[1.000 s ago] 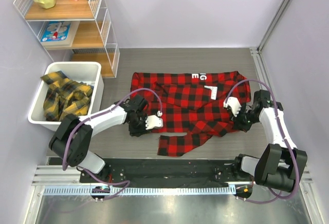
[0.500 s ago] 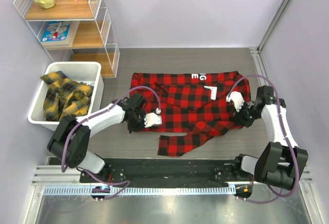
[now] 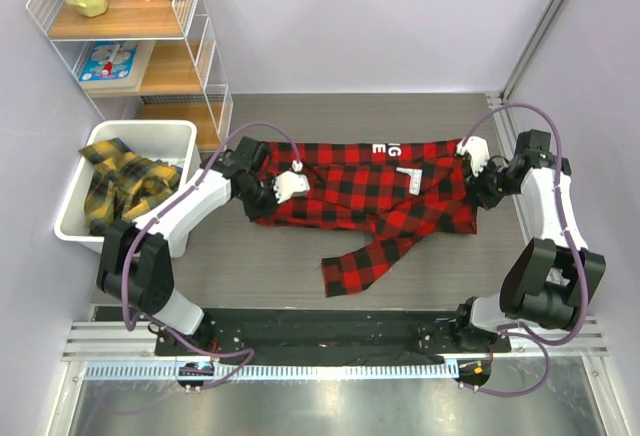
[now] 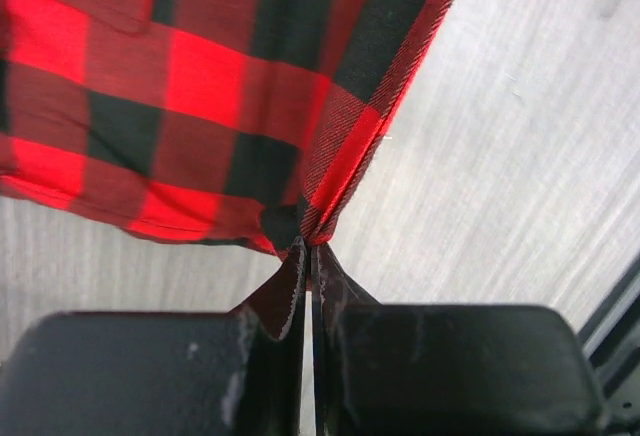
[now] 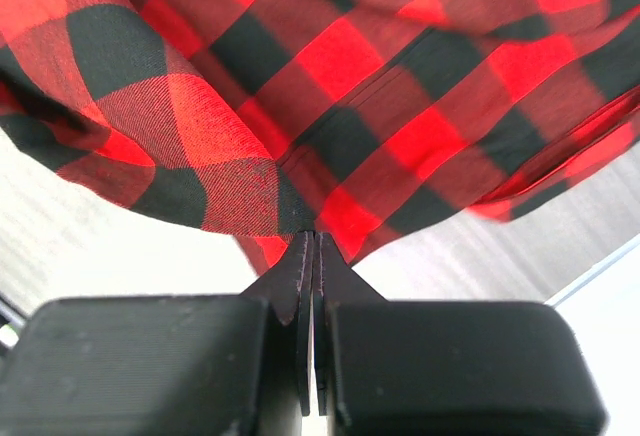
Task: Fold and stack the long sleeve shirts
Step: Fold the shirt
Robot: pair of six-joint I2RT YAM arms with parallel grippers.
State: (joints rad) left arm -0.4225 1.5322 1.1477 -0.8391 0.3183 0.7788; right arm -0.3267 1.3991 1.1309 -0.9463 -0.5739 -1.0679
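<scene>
On the grey table, centre: red-and-black shirt lying crosswise, white block lettering along its far edge, one sleeve trailing toward the near edge. At the shirt's left end, left gripper, jaws pinched fully together on a fold of the check; the wrist view shows the cloth gathered to a point at the fingertips. At the shirt's right end, right gripper, jaws likewise closed tight on the fabric edge, cloth draping away from the pinch. Shirt spans between the two grippers. Left of the table, white bin holding crumpled yellow-and-black shirts, well apart from the red one. Wire shelf stands behind the bin in the far left corner.
</scene>
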